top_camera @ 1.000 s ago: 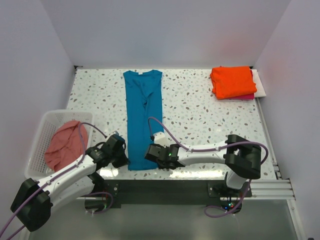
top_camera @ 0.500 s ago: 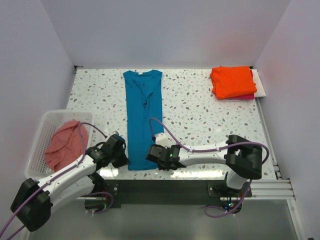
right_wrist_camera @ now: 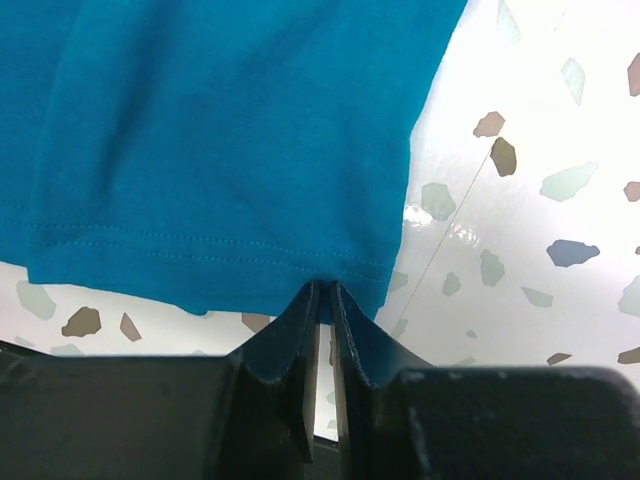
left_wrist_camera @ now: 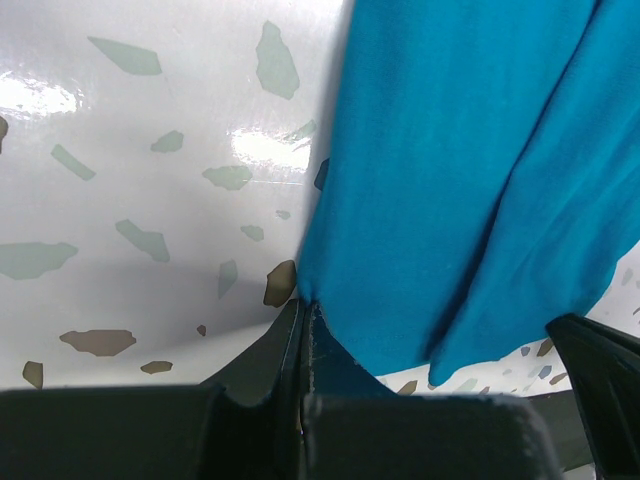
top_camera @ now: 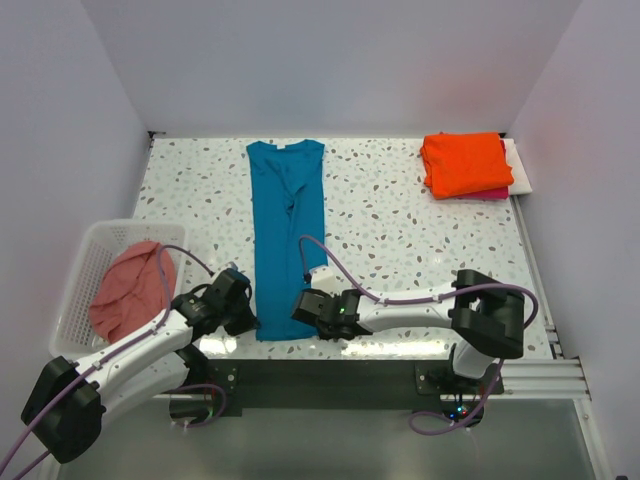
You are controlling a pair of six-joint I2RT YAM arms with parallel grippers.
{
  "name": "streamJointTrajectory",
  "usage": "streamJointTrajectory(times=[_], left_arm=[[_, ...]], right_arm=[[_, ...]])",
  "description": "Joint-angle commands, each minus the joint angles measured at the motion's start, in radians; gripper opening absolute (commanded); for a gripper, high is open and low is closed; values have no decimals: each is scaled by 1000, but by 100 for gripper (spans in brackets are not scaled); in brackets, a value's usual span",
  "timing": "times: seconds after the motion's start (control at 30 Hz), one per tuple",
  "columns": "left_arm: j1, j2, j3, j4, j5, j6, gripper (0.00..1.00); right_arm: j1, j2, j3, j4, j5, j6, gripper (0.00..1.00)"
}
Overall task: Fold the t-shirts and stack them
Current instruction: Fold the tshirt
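Note:
The teal-blue t-shirt [top_camera: 287, 220] lies flat on the speckled table as a long narrow strip, collar at the far end. My left gripper [top_camera: 248, 318] is shut on its near left hem corner [left_wrist_camera: 330, 300]. My right gripper [top_camera: 306, 310] is shut on the near right hem corner [right_wrist_camera: 330, 270]. The orange t-shirt [top_camera: 465, 163] lies folded at the far right on top of the magenta t-shirt [top_camera: 490, 194]. The salmon-pink t-shirt [top_camera: 130, 288] is bunched in the white basket [top_camera: 85, 250].
The white lattice basket stands at the table's left edge, beside my left arm. The folded stack rests on a white sheet [top_camera: 522, 165] by the right wall. The table's near edge [top_camera: 400, 350] runs just behind both grippers.
The right gripper has shifted very slightly to the right at the hem; the rest looks unchanged.

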State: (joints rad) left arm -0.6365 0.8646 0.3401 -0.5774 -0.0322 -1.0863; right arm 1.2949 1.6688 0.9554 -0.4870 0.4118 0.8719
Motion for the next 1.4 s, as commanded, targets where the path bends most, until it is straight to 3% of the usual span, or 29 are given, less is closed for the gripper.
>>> streamJointTrajectory(times=[0.0,0.17,0.37,0.53,0.63,0.67,0.77,0.93,1.17,1.23,1.33,1.37], left_arm=[[-5,10,-10,-49,11,5,0],[-5,17,-10,-47,12,5,0],[-6,10,-10,-58,20,0,0],[-5,5,11,-55,26,29,0],[-5,-2,17,-65,49,29,13],[-5,-9,14,-64,52,28,23],[-5,-19,7,-75,54,16,38],[-6,-24,5,-105,48,0,46],[-37,-19,-29,-127,71,-49,39],[-57,-13,-42,-113,75,-69,35],[-89,14,-53,-73,92,-84,19],[-100,27,-55,-62,103,-89,9]], right_arm=[[3,-46,2,1,35,19,13],[3,-66,-12,1,35,22,8],[1,-110,-50,-18,54,41,9],[1,-153,-66,-32,65,50,43],[-20,-170,-98,29,0,35,49],[-44,-178,-125,56,-28,32,49],[-86,-178,-167,143,-122,21,48],[-127,-162,-204,241,-192,16,47],[-164,-149,-247,303,-263,13,38],[-164,-150,-250,300,-266,10,29],[-169,-167,-259,288,-271,6,15],[-169,-173,-267,283,-274,4,12]])
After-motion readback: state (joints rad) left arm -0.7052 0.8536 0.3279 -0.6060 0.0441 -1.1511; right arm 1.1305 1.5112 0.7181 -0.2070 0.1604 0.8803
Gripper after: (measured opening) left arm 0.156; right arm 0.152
